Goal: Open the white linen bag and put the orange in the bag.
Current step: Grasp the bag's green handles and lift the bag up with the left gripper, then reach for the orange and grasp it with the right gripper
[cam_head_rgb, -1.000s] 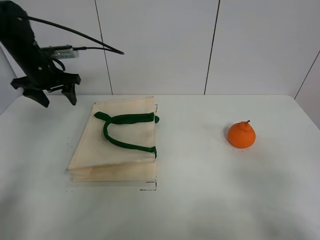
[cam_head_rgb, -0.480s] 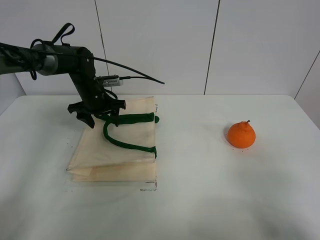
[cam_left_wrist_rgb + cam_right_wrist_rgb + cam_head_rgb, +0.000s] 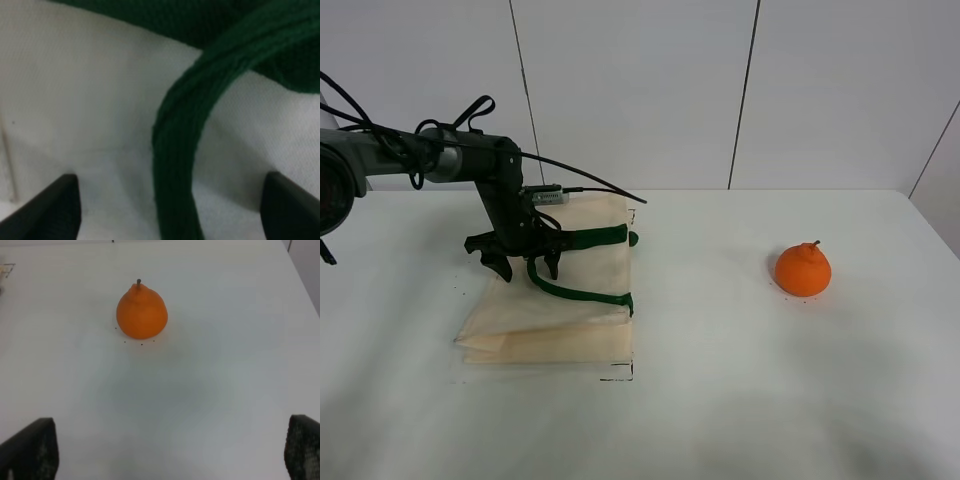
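Note:
The white linen bag (image 3: 555, 305) lies flat on the table at the left, its dark green handles (image 3: 582, 293) curving across its top. My left gripper (image 3: 524, 268) is open and down on the bag, its fingers astride a handle strap; the left wrist view shows the strap (image 3: 177, 150) running between the two fingertips (image 3: 52, 205) over the cream fabric (image 3: 75, 100). The orange (image 3: 803, 269) sits alone on the table at the right. It shows in the right wrist view (image 3: 142, 313), ahead of the open right gripper (image 3: 170, 452), which is well short of it.
The white table (image 3: 740, 400) spreads around both things. A white panelled wall (image 3: 640, 90) stands behind the table's back edge. The left arm's black cable (image 3: 590, 180) arcs above the bag's far edge.
My left arm has swung in from the table's far left corner and come down onto the bag, ending with its open fingers astride the handle strap. The orange and bag have not moved.

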{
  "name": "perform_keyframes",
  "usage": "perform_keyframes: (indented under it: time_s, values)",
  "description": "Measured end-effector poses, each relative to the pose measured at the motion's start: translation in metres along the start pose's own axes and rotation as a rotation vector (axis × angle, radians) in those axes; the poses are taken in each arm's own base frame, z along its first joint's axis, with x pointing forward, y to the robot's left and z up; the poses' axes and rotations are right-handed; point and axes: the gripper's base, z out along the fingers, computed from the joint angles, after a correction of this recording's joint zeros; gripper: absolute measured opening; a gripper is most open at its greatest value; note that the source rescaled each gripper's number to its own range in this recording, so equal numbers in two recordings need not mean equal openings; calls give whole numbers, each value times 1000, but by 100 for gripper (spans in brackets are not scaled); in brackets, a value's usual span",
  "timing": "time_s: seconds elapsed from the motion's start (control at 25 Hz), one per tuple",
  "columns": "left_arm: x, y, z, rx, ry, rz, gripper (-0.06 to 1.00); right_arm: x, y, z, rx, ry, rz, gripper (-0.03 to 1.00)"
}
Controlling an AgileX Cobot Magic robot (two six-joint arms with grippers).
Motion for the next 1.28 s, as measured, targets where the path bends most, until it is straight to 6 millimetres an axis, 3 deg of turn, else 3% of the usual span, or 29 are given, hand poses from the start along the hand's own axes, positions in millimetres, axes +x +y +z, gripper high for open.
perform_keyframes:
  time_s: [0.12,0.2,0.32,0.36,0.52,0.68,0.92,1.08,1.28]
  values:
    - [0,-1,0,5,3,-6,82,0,0,0,0,0,0,100]
    - [0,-1,0,5,3,-6,58,0,0,0,0,0,0,100]
    - [0,0,1,4,5,-6,10,0,0,0,0,0,0,100]
    - [0,-1,1,5,5,-8,3,0,0,0,0,0,0,100]
    - [-2,-1,-11,2,20,-9,0,0,0,0,0,0,0,100]
    - [-9,-2,-54,2,19,-11,0,0,0,0,0,0,0,100]
    - [-15,-1,-168,58,-168,43,0,0,0,0,0,-1,0,100]
    - [-8,0,-239,131,-349,64,0,0,0,0,0,-1,0,100]
    - [14,5,-295,197,-468,79,0,-2,0,1,-1,10,11,100]
